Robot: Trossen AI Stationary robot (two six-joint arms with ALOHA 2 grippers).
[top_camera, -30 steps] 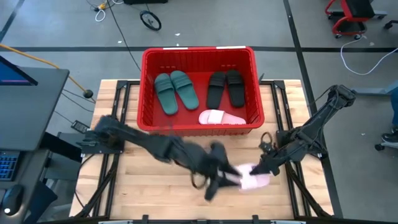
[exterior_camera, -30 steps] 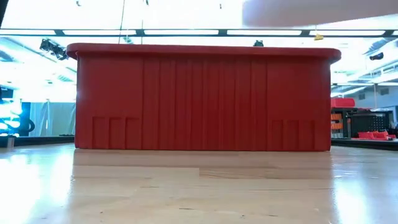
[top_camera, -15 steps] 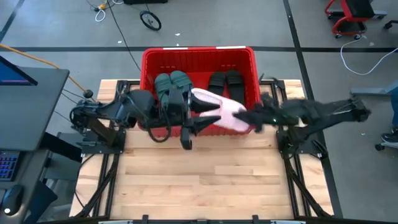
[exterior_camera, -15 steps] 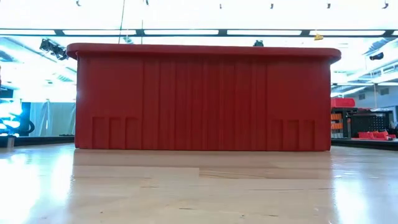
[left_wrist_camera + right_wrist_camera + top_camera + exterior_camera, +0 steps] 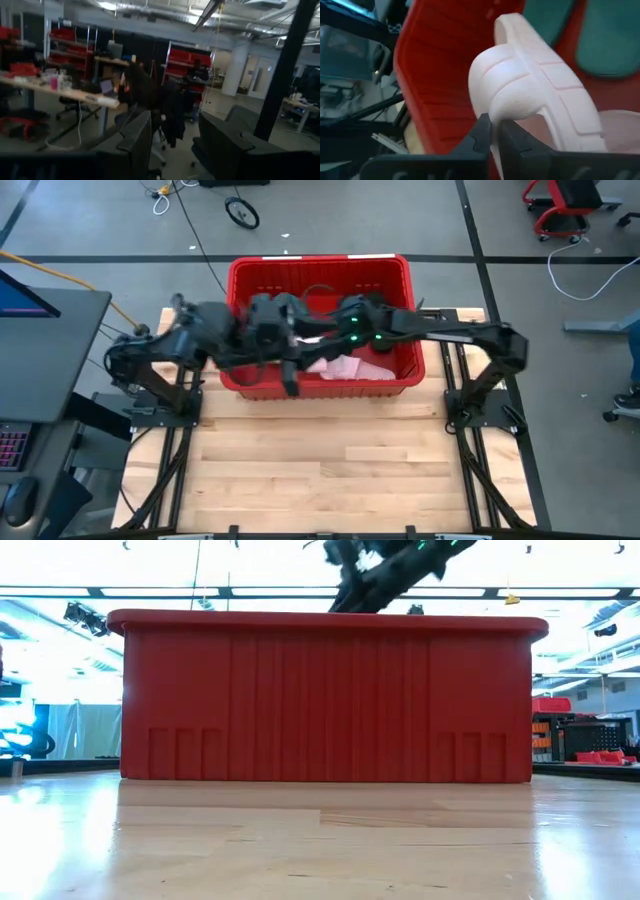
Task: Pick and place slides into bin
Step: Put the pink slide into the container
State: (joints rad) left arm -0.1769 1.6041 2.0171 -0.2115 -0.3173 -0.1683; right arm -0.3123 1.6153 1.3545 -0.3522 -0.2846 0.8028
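The red bin (image 5: 320, 268) stands at the table's far middle and fills the low view (image 5: 320, 700). My right gripper (image 5: 495, 132) reaches into the bin from the right (image 5: 340, 340) and is shut on a pale pink slide (image 5: 535, 85). The second pink slide (image 5: 620, 125) lies on the bin's floor by the near wall (image 5: 365, 370). Two dark green slides (image 5: 600, 40) lie flat in the bin beyond it. The black slides are hidden under my right arm. My left gripper (image 5: 172, 150) is open and empty high above the bin's middle. My right gripper pinches the pink slide between its two fingers at the side edge where the strap meets the sole (image 5: 495, 114). The slide stands out beyond the fingertips, tilted, strap up, inside the bin. Whether its far end rests on anything I cannot tell.
The bin's near wall stands close beside the held slide. Both arms cross above the bin. The wooden table top (image 5: 320, 460) lies in front of the bin. The left wrist view looks level into the room, with chairs and shelves.
My right gripper has carried the pink slide from the table's near right up and toward the far edge, and now holds it down inside the bin. My left gripper has drawn back from the table's near middle toward the far side, up over the bin's middle.
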